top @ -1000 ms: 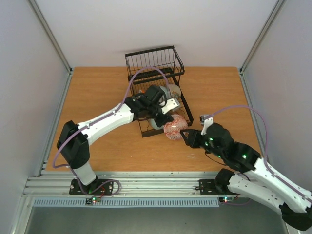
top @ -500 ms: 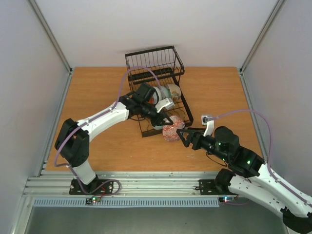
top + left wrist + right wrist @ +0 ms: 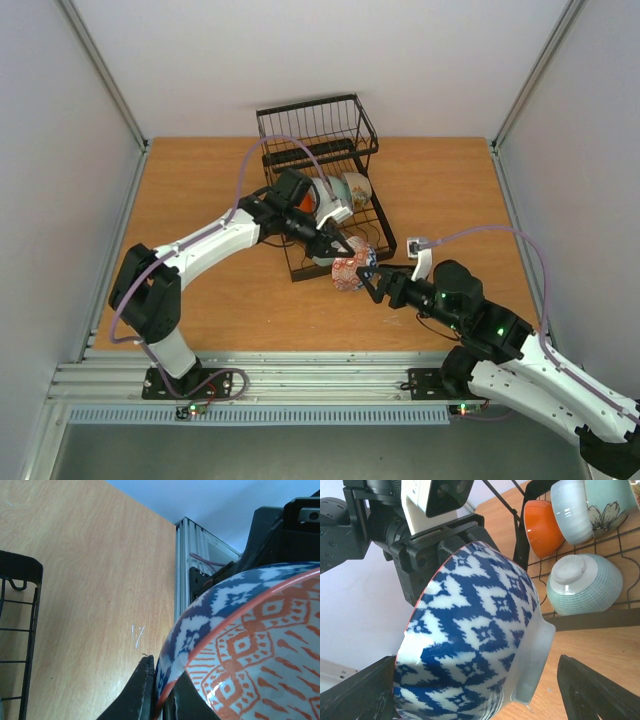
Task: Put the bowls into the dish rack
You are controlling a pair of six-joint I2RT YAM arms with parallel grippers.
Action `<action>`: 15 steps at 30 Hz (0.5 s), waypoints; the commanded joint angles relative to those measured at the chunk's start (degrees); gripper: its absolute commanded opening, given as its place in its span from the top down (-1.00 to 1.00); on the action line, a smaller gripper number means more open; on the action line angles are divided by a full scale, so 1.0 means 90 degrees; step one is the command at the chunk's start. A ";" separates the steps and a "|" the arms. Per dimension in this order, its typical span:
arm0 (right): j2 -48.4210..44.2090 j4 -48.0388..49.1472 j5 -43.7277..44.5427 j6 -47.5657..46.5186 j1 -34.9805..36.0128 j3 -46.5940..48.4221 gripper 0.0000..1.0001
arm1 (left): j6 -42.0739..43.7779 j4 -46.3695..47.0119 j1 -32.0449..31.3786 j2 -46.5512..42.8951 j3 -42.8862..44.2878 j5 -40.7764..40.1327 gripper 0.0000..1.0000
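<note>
I see my left gripper (image 3: 338, 246) clamped on the blue-and-white patterned bowl (image 3: 352, 270) by the dish rack's (image 3: 318, 128) near end; right gripper (image 3: 375, 285) gapes wide, empty

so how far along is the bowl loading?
Most are racked: an orange bowl, a pale grey bowl, a floral bowl and a pale green bowl sit in the dish rack. In hand: the left gripper pinches the rim of the blue-patterned bowl; the right gripper is open beside it. Left: racking that one.
</note>
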 commanded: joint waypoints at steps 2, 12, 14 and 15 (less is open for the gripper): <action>0.0220 0.0436 -0.0344 0.0155 0.0031 -0.0196 -0.73 | -0.0204 0.0541 0.0088 -0.0315 -0.0025 0.0494 0.99; 0.0709 0.1271 -0.0833 0.0250 0.0026 -0.0309 -0.48 | -0.0307 0.0649 0.0143 -0.0370 -0.0082 0.0550 0.99; 0.0708 0.1319 -0.0862 0.0223 0.0030 -0.0309 -0.31 | -0.0308 0.0666 0.0143 -0.0367 -0.0099 0.0545 0.99; 0.0706 0.1320 -0.0854 0.0208 0.0031 -0.0301 -0.21 | -0.0316 0.0661 0.0143 -0.0356 -0.0101 0.0528 0.99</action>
